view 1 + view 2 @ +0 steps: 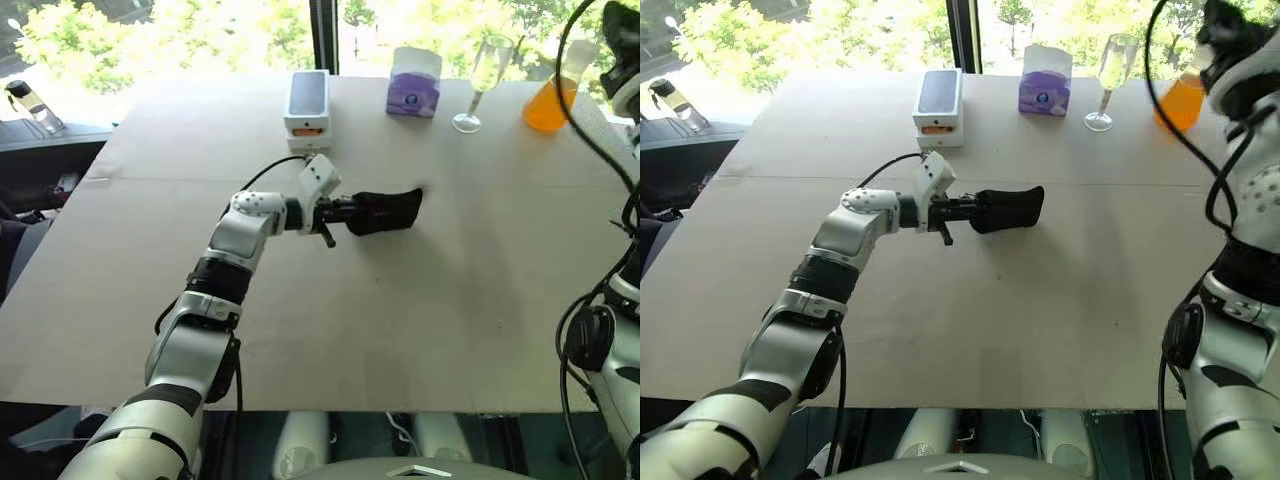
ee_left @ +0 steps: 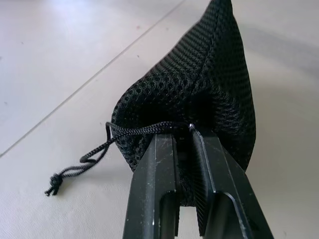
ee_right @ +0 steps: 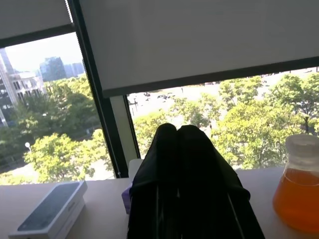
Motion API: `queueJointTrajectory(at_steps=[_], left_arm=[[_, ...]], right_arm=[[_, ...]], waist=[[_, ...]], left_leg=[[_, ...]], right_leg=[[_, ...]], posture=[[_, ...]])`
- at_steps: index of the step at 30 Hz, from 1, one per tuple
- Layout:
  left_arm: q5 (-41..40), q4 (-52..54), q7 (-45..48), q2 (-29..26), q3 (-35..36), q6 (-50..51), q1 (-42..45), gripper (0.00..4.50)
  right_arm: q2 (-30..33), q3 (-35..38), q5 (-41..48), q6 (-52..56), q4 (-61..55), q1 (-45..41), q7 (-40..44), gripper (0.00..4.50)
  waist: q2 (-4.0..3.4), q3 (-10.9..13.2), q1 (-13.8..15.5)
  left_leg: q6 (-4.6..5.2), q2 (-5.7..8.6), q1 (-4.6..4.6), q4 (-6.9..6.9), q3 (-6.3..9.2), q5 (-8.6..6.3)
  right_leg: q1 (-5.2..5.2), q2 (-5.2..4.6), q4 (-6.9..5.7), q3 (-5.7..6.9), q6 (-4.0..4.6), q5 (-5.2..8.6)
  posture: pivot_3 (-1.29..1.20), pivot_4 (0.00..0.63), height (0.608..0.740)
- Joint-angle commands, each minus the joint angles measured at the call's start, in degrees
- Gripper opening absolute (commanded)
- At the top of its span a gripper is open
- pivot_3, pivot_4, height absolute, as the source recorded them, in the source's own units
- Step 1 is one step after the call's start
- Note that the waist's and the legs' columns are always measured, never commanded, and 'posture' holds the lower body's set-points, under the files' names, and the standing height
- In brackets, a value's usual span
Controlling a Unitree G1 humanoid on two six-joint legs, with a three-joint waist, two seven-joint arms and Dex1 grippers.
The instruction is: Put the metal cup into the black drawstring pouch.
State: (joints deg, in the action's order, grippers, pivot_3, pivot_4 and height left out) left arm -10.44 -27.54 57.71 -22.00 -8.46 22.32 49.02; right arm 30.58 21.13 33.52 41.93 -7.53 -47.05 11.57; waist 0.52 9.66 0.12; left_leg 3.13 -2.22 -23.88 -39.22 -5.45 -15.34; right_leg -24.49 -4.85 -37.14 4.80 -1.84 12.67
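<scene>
Black drawstring pouch (image 1: 385,212), pinched by left hand (image 1: 345,212), mid-table (image 1: 420,320).

The black drawstring pouch (image 2: 199,99) has its gathered mouth covered by the left gripper (image 2: 182,130), whose jaws pinch the mesh there, so nothing inside the pouch can be made out and the metal cup cannot be told. In the right wrist view the right gripper (image 3: 179,130), jaws pressed together, blocks most of the purple tissue box (image 3: 126,196) behind it, and beside that box the white phone box (image 3: 50,211) and the orange-liquid flask (image 3: 296,189) are both cut by the picture's edges. In the left eye view the flask (image 1: 550,100) is partly crossed by a black cable (image 1: 565,70).
</scene>
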Motion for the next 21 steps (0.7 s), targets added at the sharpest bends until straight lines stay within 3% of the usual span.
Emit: queueJointTrajectory(at_steps=[1,6,10,14,18,21], left_arm=[[-4.16,4.12,0.1,1.08,3.72,1.59,1.85,0.02],[-9.52,5.41,1.17,2.01,7.25,5.86,4.09,0.02],[-8.34,4.89,2.11,1.76,6.35,2.1,5.26,0.0],[-1.99,4.83,1.02,1.95,2.49,-10.76,4.51,0.0],[3.67,7.45,-2.67,3.61,-0.75,-22.37,2.99,0.0],[12.94,8.67,-6.19,2.34,-5.68,-37.5,1.4,0.0]], right_arm=[[0.64,-4.13,2.29,2.32,-7.56,3.24,4.11,0.0],[2.41,-11.24,0.4,3.6,-12.85,10.23,8.44,0.0],[1.41,-10.87,4.73,7.41,-15.23,11.06,9.38,1.3],[-0.23,-8.28,13.66,14.17,-16.86,10.01,8.91,3.28],[-1.89,-5.1,22.4,19.58,-18.27,9.54,5.81,3.28],[-2.65,-2.47,25.29,20.15,-18.33,10.63,2.18,3.28]], waist=[[0.0,0.0,-0.04],[0.0,0.0,0.18],[0.01,0.0,0.33],[0.01,0.0,0.52],[0.01,0.0,0.72],[0.01,0.0,0.75]], left_leg=[[0.0,0.0,-0.02,0.0,0.04,0.0],[0.01,0.01,-0.07,-0.04,0.07,-0.01],[0.01,0.04,-0.07,-0.06,0.07,-0.01],[0.01,0.05,-0.06,-0.06,0.07,-0.01],[0.01,0.06,-0.06,-0.07,0.04,-0.01],[0.04,0.06,-0.07,-0.06,0.02,-0.03]], right_leg=[[-0.03,0.0,-0.01,-0.03,0.0,0.0],[-0.07,0.0,0.0,-0.01,-0.01,0.0],[-0.07,0.0,-0.02,-0.02,-0.01,0.0],[-0.07,0.04,-0.01,-0.01,0.0,-0.01],[-0.06,0.03,-0.01,-0.01,0.01,-0.01],[-0.06,0.0,0.0,-0.01,0.01,-0.01]], posture=[[0.0,0.15,0.737],[0.0,0.15,0.737],[0.0,0.15,0.737],[0.0,0.15,0.737],[0.0,0.15,0.737],[0.0,0.15,0.737]])
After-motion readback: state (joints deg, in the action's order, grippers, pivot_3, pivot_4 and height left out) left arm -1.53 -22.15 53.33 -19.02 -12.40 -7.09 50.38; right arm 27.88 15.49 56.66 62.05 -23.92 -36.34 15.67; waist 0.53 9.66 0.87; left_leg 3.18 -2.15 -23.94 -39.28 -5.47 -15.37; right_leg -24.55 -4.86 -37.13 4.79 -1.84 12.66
